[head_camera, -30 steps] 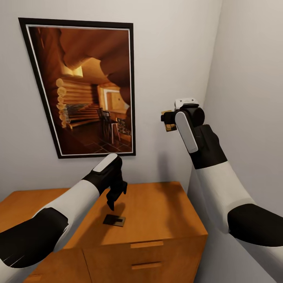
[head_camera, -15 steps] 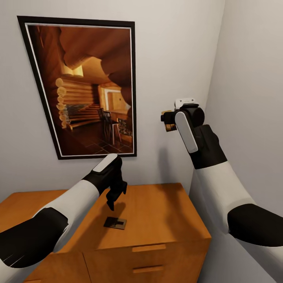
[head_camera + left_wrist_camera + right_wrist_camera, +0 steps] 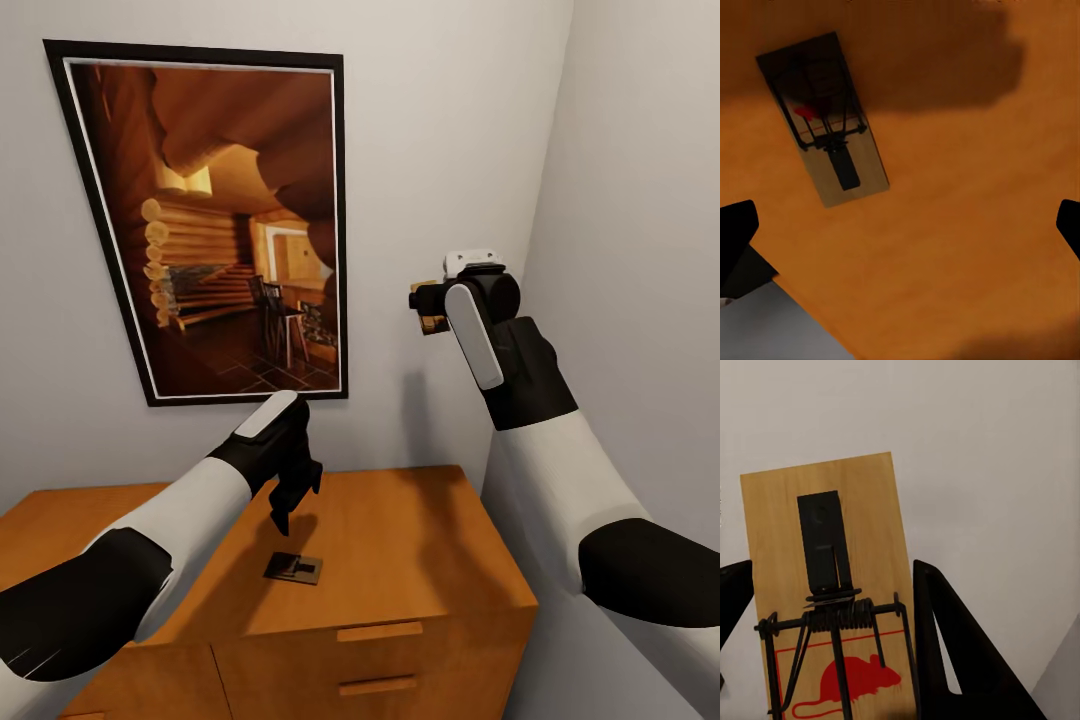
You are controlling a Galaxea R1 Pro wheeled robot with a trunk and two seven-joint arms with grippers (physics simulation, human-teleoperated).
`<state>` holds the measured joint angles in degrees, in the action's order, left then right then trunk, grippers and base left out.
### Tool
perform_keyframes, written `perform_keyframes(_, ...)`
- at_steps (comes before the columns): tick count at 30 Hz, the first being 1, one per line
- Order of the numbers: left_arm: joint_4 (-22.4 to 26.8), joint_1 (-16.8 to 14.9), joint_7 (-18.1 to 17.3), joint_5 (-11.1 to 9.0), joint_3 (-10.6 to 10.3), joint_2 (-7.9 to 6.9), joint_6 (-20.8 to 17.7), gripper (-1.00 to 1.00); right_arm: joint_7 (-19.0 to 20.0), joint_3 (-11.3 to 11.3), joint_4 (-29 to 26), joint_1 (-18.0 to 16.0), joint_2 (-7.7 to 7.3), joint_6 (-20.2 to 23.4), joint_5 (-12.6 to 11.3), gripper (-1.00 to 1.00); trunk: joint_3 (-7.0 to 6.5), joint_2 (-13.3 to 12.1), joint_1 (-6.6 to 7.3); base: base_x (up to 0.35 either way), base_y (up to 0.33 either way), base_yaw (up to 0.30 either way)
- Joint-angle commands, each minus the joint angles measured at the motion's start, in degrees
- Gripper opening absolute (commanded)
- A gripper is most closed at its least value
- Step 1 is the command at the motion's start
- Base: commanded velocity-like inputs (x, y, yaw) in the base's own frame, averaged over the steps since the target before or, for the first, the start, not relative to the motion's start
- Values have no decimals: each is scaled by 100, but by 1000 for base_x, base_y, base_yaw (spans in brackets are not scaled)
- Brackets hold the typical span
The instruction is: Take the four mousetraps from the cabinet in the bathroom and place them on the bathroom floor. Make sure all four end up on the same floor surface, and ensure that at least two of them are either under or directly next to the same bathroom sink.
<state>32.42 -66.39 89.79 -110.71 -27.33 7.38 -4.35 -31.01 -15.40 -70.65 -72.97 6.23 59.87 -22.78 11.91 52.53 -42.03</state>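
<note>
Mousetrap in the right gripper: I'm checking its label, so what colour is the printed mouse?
Red, on the tan board of the mousetrap held by the right gripper; clearest in the right wrist view.

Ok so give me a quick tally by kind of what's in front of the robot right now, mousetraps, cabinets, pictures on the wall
Mousetraps: 2, one lying on the cabinet top under the open left gripper, one held up in the right gripper (mousetrap).
Cabinets: 1.
Framed pictures: 1.
Total: 4.
</note>
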Motion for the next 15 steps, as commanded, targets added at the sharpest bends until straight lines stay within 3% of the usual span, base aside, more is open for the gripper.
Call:
perform_keyframes(1, 1, -7, 20, -30, -28, -6, -47, 100, -72, -6, -2, -7, 0, 13, -69, -100, 9, 7, -1, 0, 0, 0)
perform_keyframes(15, 1, -8, 21, -31, 4, -18, -54, 100, -72, -9, 0, -7, 1, 13, -69, -100, 9, 7, -1, 0, 0, 0)
